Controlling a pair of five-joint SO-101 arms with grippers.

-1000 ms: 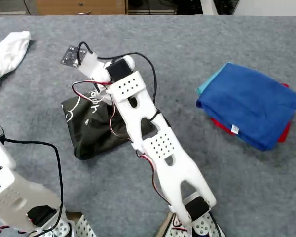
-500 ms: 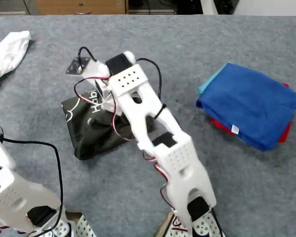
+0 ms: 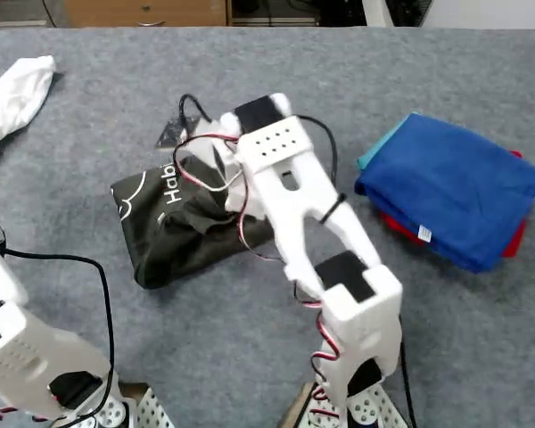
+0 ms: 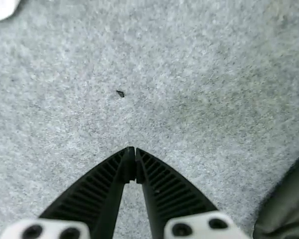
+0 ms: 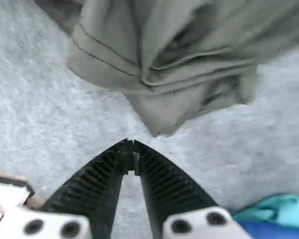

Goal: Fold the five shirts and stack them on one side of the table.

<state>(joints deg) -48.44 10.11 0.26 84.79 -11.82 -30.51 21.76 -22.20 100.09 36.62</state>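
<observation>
At the far left edge of the grey counter (image 3: 357, 80) lies a crumpled white shirt (image 3: 13, 89), unfolded. Nearer the front on that side stands the left arm (image 3: 31, 361). In its wrist view the left fingers (image 4: 103, 191) are clenched tip to tip on nothing, above bare counter, with a corner of the white shirt at one edge and a dark fold of cloth at the opposite corner.

Left of centre sits the black shirt (image 3: 165, 232), a rough folded bundle with white print on top, its right part rumpled. The right arm (image 3: 294, 196) lies over that rumpled part, its wrist above the shirt's far edge. The right fingers (image 5: 97, 181) are pressed together and empty, their tips just off the hem of the black shirt, which hangs in loose folds beyond them.

Well apart on the right is the stack: a folded blue shirt (image 3: 450, 183) on top, a teal shirt (image 3: 379, 150) and a red shirt (image 3: 517, 239) peeking out beneath.
</observation>
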